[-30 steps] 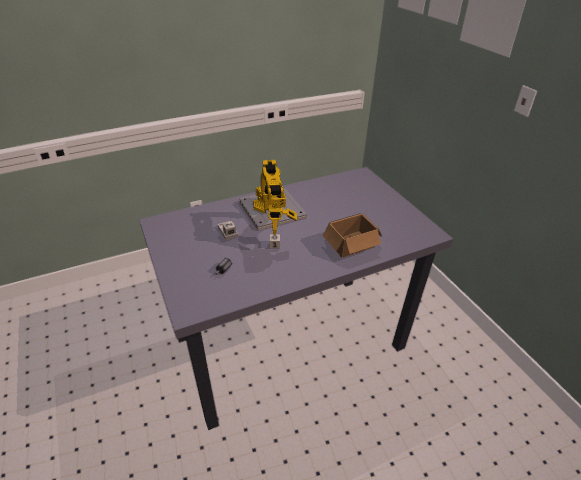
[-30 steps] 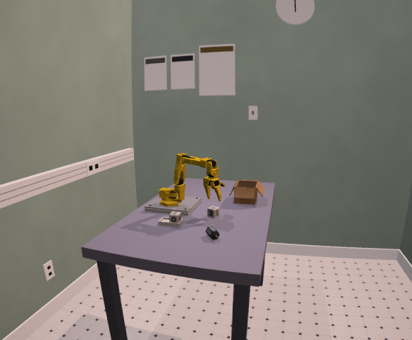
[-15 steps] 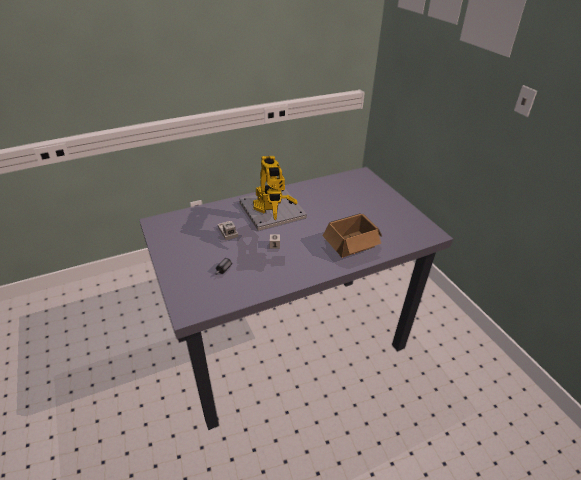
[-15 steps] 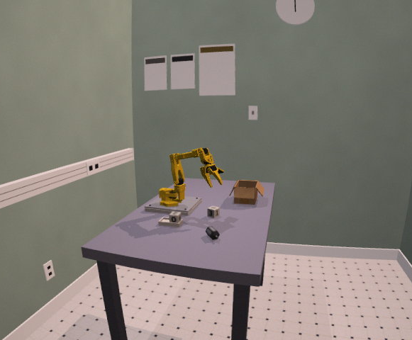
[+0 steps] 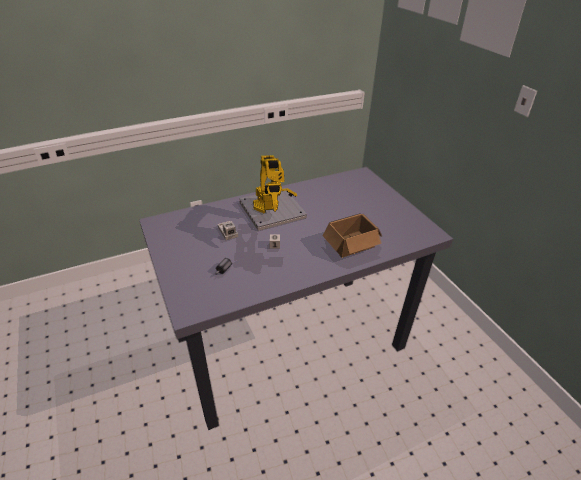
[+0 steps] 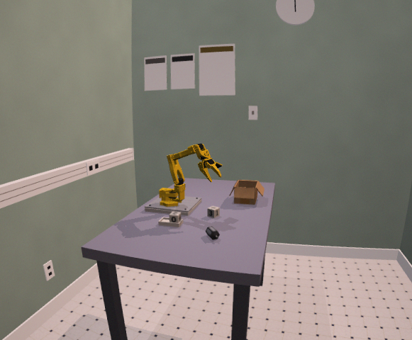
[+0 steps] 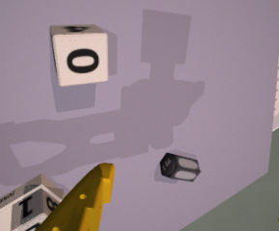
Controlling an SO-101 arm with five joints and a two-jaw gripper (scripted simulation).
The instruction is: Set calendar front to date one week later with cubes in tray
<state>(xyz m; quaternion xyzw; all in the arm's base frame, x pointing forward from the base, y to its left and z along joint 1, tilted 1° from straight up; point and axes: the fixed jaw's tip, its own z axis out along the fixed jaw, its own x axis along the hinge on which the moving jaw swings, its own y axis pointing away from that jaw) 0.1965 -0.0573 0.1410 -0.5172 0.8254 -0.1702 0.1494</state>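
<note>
Claw (image 5: 286, 202) (image 6: 215, 178) (image 7: 198, 179) is held partly open, empty, above the table, presumably for clearance. Loose cube (image 5: 275, 241) (image 6: 213, 212) (image 7: 82, 58) is left outside the tray (image 5: 232, 237) (image 6: 169, 224) (image 7: 7, 196), which lies toward its ten o'clock in top view; the other cube (image 5: 230, 228) (image 6: 175, 217) (image 7: 28, 207) is seated there.

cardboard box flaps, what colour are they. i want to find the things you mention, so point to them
Plain orange-brown, matching the cardboard box (image 5: 361, 244) (image 6: 245, 195); the exterior view shows the flaps (image 6: 260, 188) best.
</note>
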